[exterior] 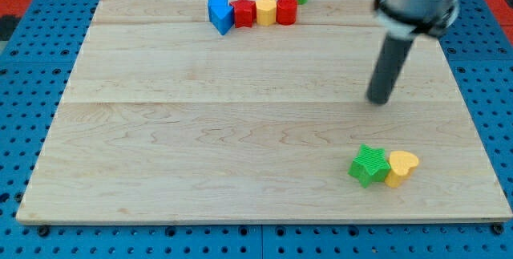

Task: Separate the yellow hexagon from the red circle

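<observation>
My tip (378,101) hangs bare, gripping nothing; up to its left the small yellow hexagon (265,11) sits squeezed against the red circle (286,10), both upright.

wooden board (200,147), eight coloured blocks

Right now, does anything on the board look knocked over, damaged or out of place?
Nothing stands out. The blue blocks, red star, yellow hexagon and red circle sit in a tight row at the top; my tip is well off to the right.
</observation>
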Motion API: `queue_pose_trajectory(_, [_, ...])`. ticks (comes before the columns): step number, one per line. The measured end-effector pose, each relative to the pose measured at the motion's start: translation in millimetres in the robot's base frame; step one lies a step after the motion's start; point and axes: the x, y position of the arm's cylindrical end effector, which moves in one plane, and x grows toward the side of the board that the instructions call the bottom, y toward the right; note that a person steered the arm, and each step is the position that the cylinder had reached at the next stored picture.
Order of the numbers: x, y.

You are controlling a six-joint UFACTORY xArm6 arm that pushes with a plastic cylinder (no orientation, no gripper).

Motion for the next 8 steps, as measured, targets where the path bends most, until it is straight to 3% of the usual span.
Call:
queue_pose_trajectory(2, [-175.7,-59.0])
queue_pose_trajectory(4, [-226.9,-107.4])
queue_pose_trajectory(5, [-226.0,-107.1])
queue_pose_trajectory(6, [-219.2,-158.3])
queue_pose_trajectory(8, [-92.7,-140.3])
